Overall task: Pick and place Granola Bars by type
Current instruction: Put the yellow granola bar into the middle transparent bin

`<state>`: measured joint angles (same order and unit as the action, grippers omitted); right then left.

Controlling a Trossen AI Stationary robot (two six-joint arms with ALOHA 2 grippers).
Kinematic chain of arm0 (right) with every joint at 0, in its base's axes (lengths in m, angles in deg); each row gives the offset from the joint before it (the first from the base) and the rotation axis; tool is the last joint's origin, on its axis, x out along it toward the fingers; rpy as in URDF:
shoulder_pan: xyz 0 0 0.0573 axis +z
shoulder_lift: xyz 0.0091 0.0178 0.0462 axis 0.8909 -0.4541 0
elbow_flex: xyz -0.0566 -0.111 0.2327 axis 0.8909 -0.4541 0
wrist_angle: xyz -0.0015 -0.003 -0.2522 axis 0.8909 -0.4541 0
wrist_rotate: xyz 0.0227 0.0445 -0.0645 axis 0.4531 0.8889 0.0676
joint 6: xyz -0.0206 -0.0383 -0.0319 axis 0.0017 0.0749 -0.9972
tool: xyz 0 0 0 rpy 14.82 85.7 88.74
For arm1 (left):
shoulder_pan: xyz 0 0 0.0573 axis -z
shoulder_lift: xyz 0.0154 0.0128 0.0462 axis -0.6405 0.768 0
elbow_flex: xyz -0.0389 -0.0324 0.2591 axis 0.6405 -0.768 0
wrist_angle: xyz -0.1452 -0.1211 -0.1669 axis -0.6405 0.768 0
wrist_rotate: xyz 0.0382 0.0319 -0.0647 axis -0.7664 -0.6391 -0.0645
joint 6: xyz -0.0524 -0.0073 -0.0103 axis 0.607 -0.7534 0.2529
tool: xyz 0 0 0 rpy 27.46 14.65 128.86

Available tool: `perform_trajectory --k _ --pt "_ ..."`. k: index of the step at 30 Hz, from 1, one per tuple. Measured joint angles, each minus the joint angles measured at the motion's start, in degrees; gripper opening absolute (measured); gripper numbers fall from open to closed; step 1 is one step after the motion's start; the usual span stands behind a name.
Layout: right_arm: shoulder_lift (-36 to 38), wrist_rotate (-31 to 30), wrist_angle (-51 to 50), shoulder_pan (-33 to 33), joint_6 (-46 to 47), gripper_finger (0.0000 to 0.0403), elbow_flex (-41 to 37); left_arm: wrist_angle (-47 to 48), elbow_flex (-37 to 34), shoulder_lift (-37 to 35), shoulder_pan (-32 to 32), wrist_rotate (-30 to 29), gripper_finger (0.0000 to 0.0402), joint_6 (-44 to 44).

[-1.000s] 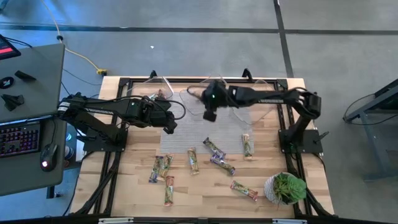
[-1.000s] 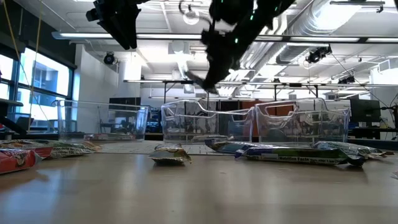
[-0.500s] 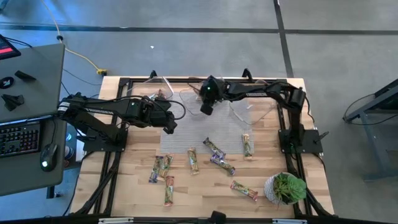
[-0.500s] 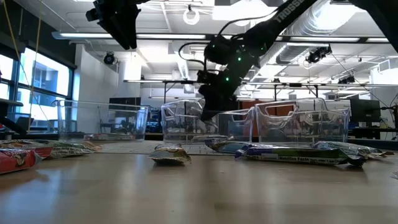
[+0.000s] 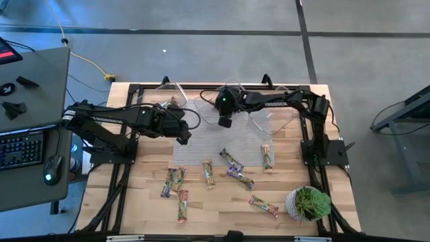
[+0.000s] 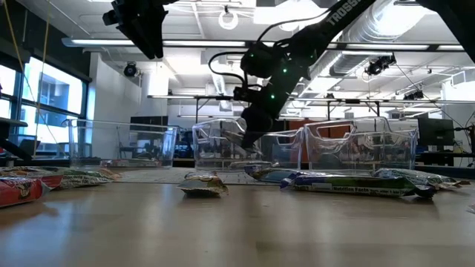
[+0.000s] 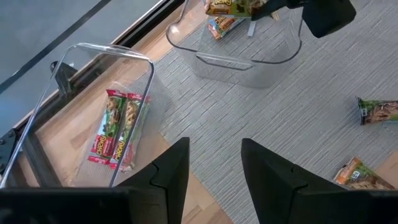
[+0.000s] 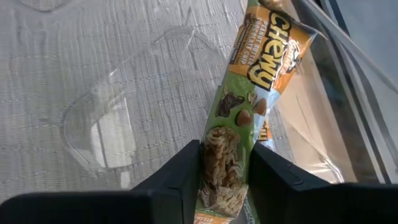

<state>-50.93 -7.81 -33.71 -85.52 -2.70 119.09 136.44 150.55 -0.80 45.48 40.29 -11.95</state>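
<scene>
My right gripper [image 5: 225, 121] reaches over the middle clear tub [image 5: 209, 106] at the far side, shut on a green-and-orange granola bar [image 8: 239, 118]. In the low view it [image 6: 252, 133] hangs at the height of the tub's rim [image 6: 223, 127]. My left gripper [image 5: 183, 136] waits open above the grey mat, and its wrist view [image 7: 214, 168] looks onto the left tub [image 7: 68, 118] holding red-green bars [image 7: 117, 127]. Several loose bars [image 5: 230, 159] lie flat on the table's near half. My right gripper pinches the granola bar between its two fingers at one end [image 8: 225, 167], the fingers lying on its two long sides. The rest of the bar sticks out ahead of the fingers, lifted clear above the middle tub's floor [image 8: 106, 130].
A third clear tub [image 5: 275, 111] stands right of the middle one. A bar lies in the middle tub. A potted plant [image 5: 308, 203] sits at the near right corner. A grey mat [image 5: 201, 144] covers the table's middle. A desk with keyboard [image 5: 20, 149] stands to the left.
My right gripper has drawn back toward the far edge and come down from high above the table to the middle tub's rim, keeping the bar in its hold. The bar has gone with it.
</scene>
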Motion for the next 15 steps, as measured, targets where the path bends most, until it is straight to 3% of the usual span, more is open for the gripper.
perform_trajectory --k 9,15 --pt "0.0 -2.2 1.4 0.2 -3.2 0.0174 0.0 -0.1 0.0 0.0 0.0 1.6 0.0140 0.2" --pt "5.2 -3.5 2.1 2.6 -3.4 0.0182 0.0 -0.1 0.0 0.0 0.0 1.6 0.0140 0.2"
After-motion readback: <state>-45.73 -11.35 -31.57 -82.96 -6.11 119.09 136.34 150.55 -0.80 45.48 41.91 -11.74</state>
